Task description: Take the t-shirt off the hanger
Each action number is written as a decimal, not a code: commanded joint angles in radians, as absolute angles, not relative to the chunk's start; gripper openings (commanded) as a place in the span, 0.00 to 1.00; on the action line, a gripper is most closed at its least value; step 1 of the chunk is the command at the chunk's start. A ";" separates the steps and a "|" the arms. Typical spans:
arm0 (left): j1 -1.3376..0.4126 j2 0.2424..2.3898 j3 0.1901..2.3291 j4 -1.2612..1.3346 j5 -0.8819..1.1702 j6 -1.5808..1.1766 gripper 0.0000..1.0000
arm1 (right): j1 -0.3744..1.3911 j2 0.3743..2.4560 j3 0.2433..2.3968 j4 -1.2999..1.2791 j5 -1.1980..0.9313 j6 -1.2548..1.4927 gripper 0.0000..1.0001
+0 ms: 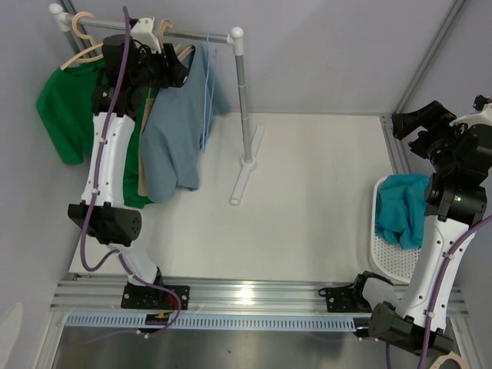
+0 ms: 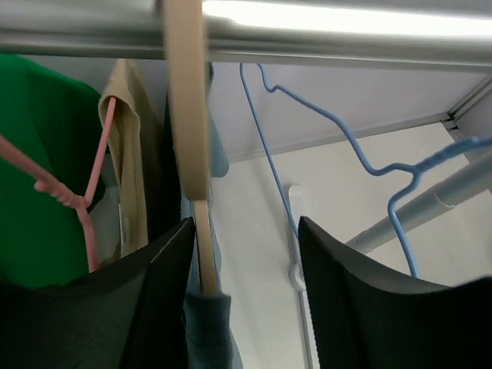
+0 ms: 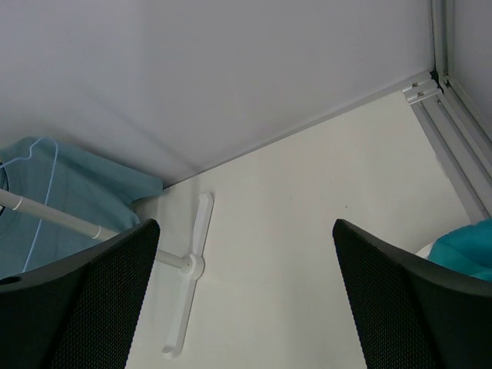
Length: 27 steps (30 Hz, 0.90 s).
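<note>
The grey-blue t-shirt (image 1: 173, 138) hangs from a pale wooden hanger (image 2: 188, 115) hooked over the rail (image 1: 192, 34) of a rack at about 10 o'clock on the tabletop (image 1: 307, 200), its body drooping free toward 6 o'clock. In the wrist view its collar bunches round the hanger's neck at 6 o'clock. The left pincer (image 2: 244, 234) is raised just under the rail with its jaws apart, astride that neck. The neck lies close against the finger at 9 o'clock, with a wide gap to the other, and nothing is gripped. The step would likely go best if the jaws were centred on the neck before closing, low enough to clear the rail. The hook could then be lifted straight up and off rather than dragged sideways. Neighbours crowd it. A tan garment (image 2: 127, 154) and a green shirt (image 1: 65, 108) on a pink hanger (image 2: 88, 192) sit at 9 o'clock, and bare blue wire hangers (image 2: 338, 127) at 3 o'clock could snag. The right pincer (image 3: 244, 231), jaws spread wide and holding nothing, hangs well apart at 3 o'clock of the tabletop, above a teal cloth (image 1: 403, 207) on a white tray (image 1: 388, 257). It looks free to take a shoulder of the t-shirt so the cloth slides off one hanger arm at a time.
</note>
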<state>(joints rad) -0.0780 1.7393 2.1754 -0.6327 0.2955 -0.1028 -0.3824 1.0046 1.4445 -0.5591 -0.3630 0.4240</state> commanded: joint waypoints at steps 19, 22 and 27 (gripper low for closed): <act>-0.075 1.822 2.329 -0.569 0.241 -0.129 0.05 | -0.341 1.026 1.450 -0.488 -0.344 0.399 1.00; -0.075 1.821 2.341 -0.551 0.236 -0.133 0.01 | -0.336 1.028 1.450 -0.486 -0.351 0.400 0.99; -0.077 1.838 2.361 -0.538 0.213 -0.140 0.01 | -0.331 1.028 1.459 -0.488 -0.364 0.402 0.99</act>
<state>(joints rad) -0.0780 1.8435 2.2932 -0.6300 0.2317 -0.1230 -0.3397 1.0267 1.4399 -0.5316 -0.3527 0.4133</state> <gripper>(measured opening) 0.023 0.993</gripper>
